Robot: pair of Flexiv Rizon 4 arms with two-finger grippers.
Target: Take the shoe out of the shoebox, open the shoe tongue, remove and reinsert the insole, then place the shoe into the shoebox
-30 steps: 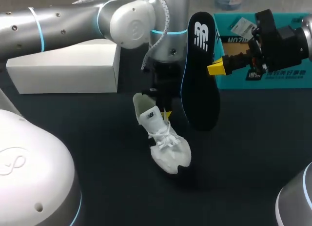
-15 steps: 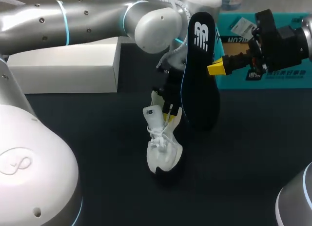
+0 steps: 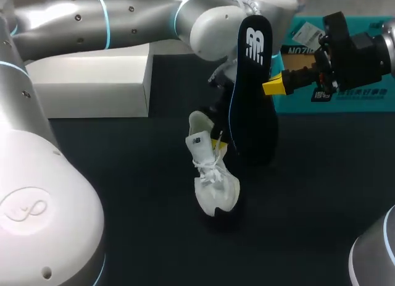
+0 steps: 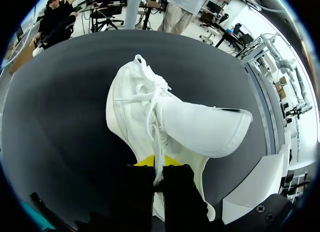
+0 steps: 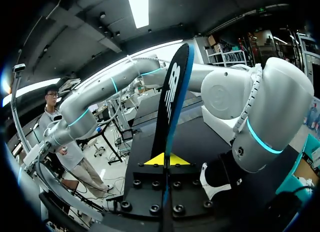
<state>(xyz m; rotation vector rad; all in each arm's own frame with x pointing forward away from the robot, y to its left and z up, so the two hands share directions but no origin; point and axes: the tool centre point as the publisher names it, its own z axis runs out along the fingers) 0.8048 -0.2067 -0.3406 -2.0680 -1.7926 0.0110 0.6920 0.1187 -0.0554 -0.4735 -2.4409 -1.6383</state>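
shoe: white sneaker (image 3: pixel 213 178) roughly mid-table, toe pointing at the near edge and resting on the surface, heel end lifted off it so the whole thing sits tilted. Laces are loose and messy.

tongue: the tongue (image 4: pixel 205 132) is pulled up and away from the laces. In the left wrist view it's a big white flap just ahead of the fingers.

left gripper: the left gripper (image 3: pixel 217 144) comes down from the far side, tips pinched tight on the shoe at the rim of its opening. One lace trails down between the fingers in the wrist view.

insole: black insole (image 3: pixel 250 88) with a blue edge and a white logo near the top, out of the shoe and up in the air. It stands nearly upright just right of the shoe, lower end near the heel. Can't tell if it touches the shoe.

right gripper: the right gripper (image 3: pixel 274 86) reaches in from the right, clamped on the insole's edge about a third of the way down.

shoebox: teal shoebox (image 3: pixel 333 100) at the far right corner of the table (image 3: pixel 123 193), behind the insole.

white box: white box (image 3: pixel 92 82) along the far edge, left side, well apart from the shoe.
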